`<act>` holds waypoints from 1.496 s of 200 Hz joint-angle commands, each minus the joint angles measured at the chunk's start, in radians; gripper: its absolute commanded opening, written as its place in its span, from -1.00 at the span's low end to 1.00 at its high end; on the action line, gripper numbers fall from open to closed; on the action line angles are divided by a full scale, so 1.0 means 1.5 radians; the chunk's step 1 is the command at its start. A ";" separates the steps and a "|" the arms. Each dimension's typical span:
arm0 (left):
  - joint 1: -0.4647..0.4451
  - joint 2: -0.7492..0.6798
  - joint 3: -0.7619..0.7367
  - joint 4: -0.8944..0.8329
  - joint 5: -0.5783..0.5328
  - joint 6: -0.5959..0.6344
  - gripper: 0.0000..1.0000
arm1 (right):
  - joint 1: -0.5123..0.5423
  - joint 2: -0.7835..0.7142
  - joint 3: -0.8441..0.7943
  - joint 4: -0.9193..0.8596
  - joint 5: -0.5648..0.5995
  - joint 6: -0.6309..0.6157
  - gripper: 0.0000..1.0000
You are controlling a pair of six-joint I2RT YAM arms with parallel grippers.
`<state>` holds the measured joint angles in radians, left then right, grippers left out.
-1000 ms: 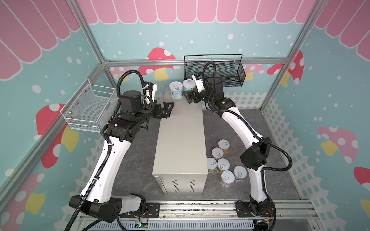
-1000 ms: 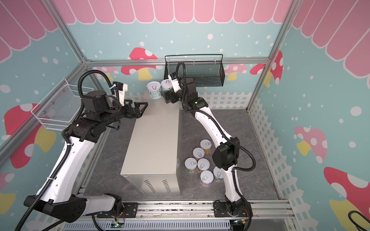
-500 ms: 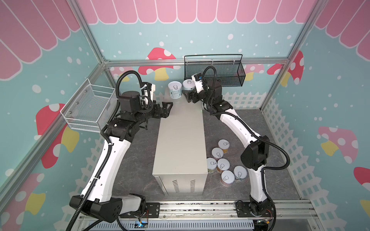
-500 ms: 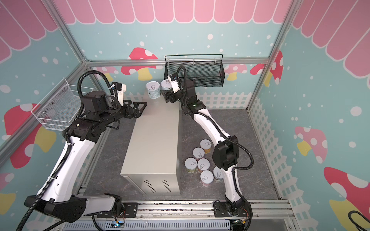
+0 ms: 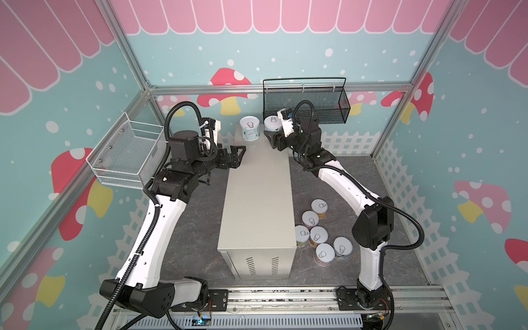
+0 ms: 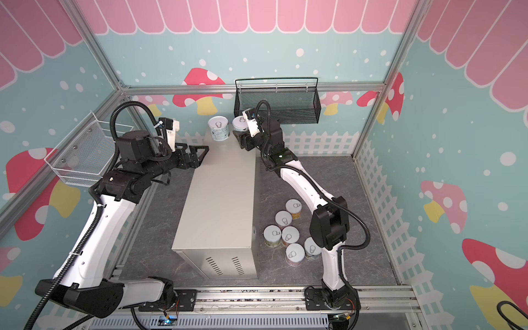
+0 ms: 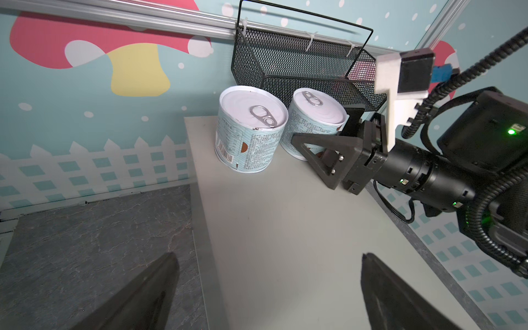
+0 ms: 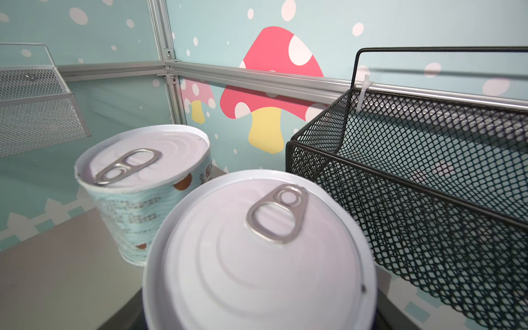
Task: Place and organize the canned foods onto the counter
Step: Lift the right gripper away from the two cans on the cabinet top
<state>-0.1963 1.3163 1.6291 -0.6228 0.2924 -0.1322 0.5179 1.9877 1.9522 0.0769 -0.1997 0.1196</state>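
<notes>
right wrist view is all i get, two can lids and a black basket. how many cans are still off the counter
Observer: Six cans stand on the floor, clustered to the right of the counter.
Operator: is my right hand on the close can
Observer: The right hand has a finger on each side of the close can and looks closed on it.
Operator: where's the left hand
Observer: The left hand hovers open and empty at the counter's left edge, near the far end.
</notes>
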 commanded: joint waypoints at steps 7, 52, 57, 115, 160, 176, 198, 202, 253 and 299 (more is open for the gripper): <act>0.007 -0.016 -0.006 0.012 0.016 -0.009 0.99 | 0.000 -0.028 -0.033 0.011 -0.021 -0.023 0.43; 0.008 -0.020 -0.011 0.017 0.032 -0.010 0.98 | 0.002 -0.029 -0.035 0.010 -0.043 -0.024 0.45; 0.007 -0.020 -0.011 0.018 0.038 -0.009 0.98 | 0.003 -0.028 -0.034 0.010 -0.044 -0.024 0.45; 0.008 -0.020 -0.011 0.018 0.074 -0.007 0.98 | 0.005 0.001 0.006 -0.008 -0.054 -0.025 0.49; 0.008 -0.019 -0.012 0.019 0.075 -0.007 0.98 | 0.011 0.014 0.025 -0.015 -0.063 -0.027 0.47; 0.008 -0.020 -0.012 0.019 0.076 -0.008 0.98 | 0.013 0.016 0.026 -0.016 -0.060 -0.026 0.48; 0.008 -0.020 -0.013 0.020 0.074 -0.008 0.99 | 0.012 0.014 0.025 -0.016 -0.059 -0.025 0.48; 0.008 -0.020 -0.013 0.020 0.074 -0.008 0.98 | 0.012 0.013 0.025 -0.017 -0.059 -0.025 0.49; 0.008 -0.019 -0.013 0.021 0.077 -0.009 0.98 | 0.012 -0.006 0.014 -0.025 -0.046 -0.028 0.92; 0.004 -0.022 -0.011 0.016 0.077 -0.009 0.98 | 0.013 -0.089 -0.053 -0.022 -0.024 -0.027 0.99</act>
<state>-0.1902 1.3067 1.6161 -0.6079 0.3908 -0.1467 0.5266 1.9610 1.9320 0.0563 -0.2554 0.1013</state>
